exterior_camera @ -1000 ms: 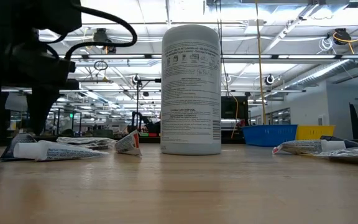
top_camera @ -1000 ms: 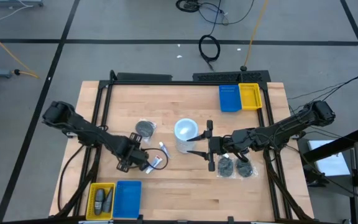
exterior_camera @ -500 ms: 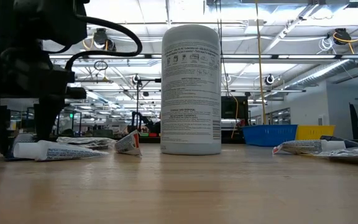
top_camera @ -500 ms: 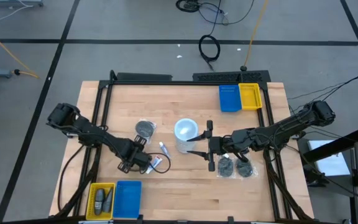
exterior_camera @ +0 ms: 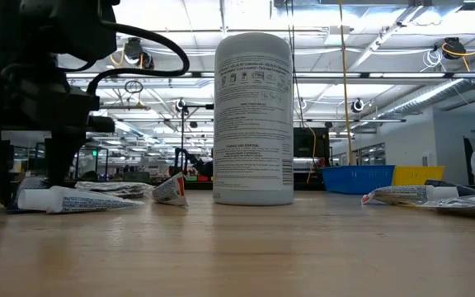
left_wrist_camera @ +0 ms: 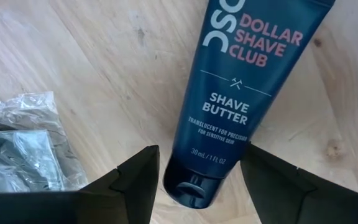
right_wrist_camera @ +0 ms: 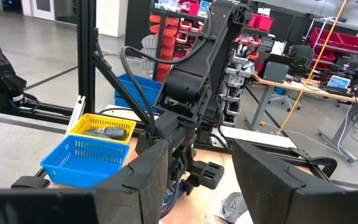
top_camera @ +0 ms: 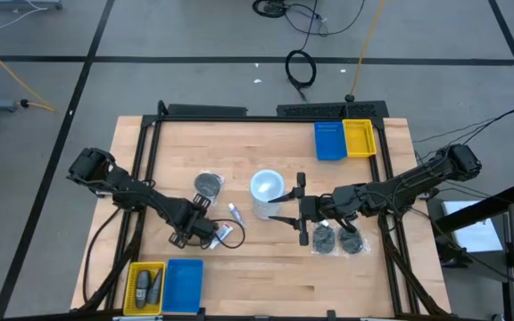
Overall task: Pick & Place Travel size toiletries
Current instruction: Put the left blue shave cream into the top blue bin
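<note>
My left gripper (left_wrist_camera: 197, 177) (top_camera: 205, 234) is open and low over the table. Its fingers stand either side of the cap end (left_wrist_camera: 192, 190) of a dark blue shave-butter tube (left_wrist_camera: 241, 81) (top_camera: 227, 234) that lies flat on the wood, with gaps showing on both sides. In the low view this gripper (exterior_camera: 31, 190) reaches the tabletop at the tube (exterior_camera: 72, 200). A dark disc (top_camera: 208, 185) and a small white tube (top_camera: 236, 212) lie nearby. My right gripper (top_camera: 300, 215) (right_wrist_camera: 199, 171) hangs open beside the white cylinder (top_camera: 267, 191), near two dark packets (top_camera: 326, 238) (top_camera: 353, 242).
A clear crinkled packet (left_wrist_camera: 17, 146) lies next to my left fingers. A yellow tray (top_camera: 145, 285) holding dark items and a blue tray (top_camera: 184, 285) sit at the near left edge. Another blue tray (top_camera: 328, 141) and yellow tray (top_camera: 359, 137) sit at the far right.
My left gripper came down toward the table and shifted slightly toward the right, ending astride the blue tube's cap end. It has held still for the last half second. The tube and the right arm have not moved.
</note>
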Motion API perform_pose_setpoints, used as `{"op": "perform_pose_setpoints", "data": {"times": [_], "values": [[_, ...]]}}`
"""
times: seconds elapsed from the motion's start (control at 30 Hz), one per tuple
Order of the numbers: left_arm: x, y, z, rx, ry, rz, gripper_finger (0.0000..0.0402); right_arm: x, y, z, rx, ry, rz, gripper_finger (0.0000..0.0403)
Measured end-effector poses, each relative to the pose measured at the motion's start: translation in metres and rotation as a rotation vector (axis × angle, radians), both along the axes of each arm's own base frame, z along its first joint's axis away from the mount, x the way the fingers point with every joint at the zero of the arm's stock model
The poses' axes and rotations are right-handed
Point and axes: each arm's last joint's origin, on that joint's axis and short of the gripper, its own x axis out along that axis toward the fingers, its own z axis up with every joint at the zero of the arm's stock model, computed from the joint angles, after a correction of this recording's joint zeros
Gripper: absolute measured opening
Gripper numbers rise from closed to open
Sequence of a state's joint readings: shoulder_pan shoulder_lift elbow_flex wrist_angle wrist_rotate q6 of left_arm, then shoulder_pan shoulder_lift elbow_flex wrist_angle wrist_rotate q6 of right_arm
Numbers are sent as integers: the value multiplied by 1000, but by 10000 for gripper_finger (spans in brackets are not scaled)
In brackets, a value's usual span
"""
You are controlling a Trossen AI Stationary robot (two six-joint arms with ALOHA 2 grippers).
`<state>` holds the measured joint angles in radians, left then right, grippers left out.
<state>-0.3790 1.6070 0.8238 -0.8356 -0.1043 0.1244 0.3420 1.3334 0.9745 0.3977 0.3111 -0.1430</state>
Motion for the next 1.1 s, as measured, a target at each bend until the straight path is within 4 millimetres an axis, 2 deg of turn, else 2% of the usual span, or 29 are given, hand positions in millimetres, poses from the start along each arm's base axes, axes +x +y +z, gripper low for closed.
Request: {"op": "perform_pose_setpoints", "data": {"times": [0.27, 0.53, 0.7, 0.9, 1.1], "values": [[0, 0, 0, -5, 3, 2, 108, 0, 0, -2, -7, 20, 0, 171], [0, 0, 0, -4, -5, 81, 108, 0, 0, -2, -8, 24, 0, 171], [-3, 1, 7, -11, -45, 170, 108, 0, 0, -2, -9, 24, 0, 171], [-8, 4, 29, -44, -149, 257, 108, 0, 0, -2, -8, 24, 0, 171], [-17, 6, 58, -24, -346, 307, 108, 0, 0, -2, -8, 24, 0, 171]]}}
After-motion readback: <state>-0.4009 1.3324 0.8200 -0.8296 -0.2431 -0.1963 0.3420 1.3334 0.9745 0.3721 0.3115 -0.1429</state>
